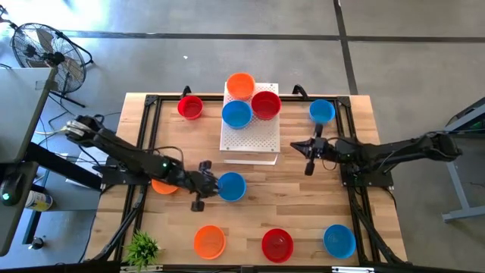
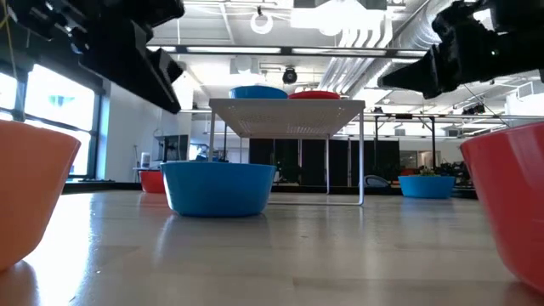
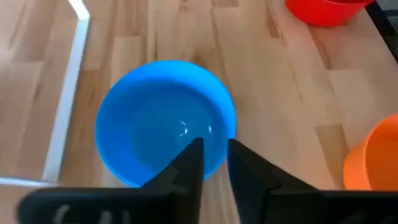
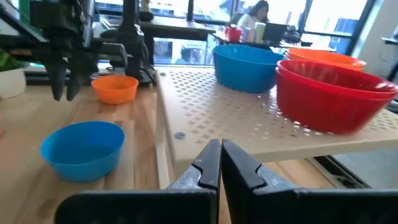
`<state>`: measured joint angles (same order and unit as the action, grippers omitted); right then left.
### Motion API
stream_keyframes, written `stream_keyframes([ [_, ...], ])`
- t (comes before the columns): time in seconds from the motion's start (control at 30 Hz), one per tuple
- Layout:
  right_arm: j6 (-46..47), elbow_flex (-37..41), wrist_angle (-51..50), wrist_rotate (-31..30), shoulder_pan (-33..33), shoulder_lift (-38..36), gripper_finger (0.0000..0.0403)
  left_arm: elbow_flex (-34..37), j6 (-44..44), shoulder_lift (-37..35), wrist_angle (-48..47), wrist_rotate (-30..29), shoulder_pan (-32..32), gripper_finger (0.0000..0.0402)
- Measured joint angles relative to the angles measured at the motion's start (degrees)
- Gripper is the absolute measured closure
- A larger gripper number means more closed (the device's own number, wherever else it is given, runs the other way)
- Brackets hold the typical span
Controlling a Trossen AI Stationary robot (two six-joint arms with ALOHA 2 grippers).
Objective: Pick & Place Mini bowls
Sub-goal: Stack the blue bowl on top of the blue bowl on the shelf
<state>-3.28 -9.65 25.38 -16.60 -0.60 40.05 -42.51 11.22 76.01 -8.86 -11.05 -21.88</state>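
My left gripper [image 1: 212,185] [image 3: 215,146] hovers over the left rim of a blue mini bowl [image 1: 231,186] [image 3: 165,121] that rests on its base on the table. It is open by a narrow gap and, in the low view, stands clear above the bowl [image 2: 217,187]. My right gripper [image 1: 297,146] [image 4: 221,146] is shut and hangs just right of the white perforated board [image 1: 250,136]. An orange bowl [image 1: 240,85], a blue bowl [image 1: 236,114] and a red bowl [image 1: 266,104] sit on that board.
Loose bowls stand around the table: red [image 1: 190,107] and blue [image 1: 322,111] at the far side, orange [image 1: 209,240], red [image 1: 277,244] and blue [image 1: 339,240] along the near edge, and orange [image 1: 161,187] under my left arm. A small green plant [image 1: 142,247] sits at the near left corner.
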Motion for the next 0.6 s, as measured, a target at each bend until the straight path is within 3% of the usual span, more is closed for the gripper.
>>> stream_keyframes([
  [0.2, -2.71, 1.23, 2.36, 0.0, -1.4, 0.0, 0.04, -6.06, -0.02, 7.97, -5.57, 0.19, -0.38, 0.0273],
  [0.6, -4.69, 1.2, 1.75, 0.46, -1.38, 0.02, 0.0401, -13.54, -1.95, 19.22, -10.55, 1.51, -0.4, 0.0266],
])
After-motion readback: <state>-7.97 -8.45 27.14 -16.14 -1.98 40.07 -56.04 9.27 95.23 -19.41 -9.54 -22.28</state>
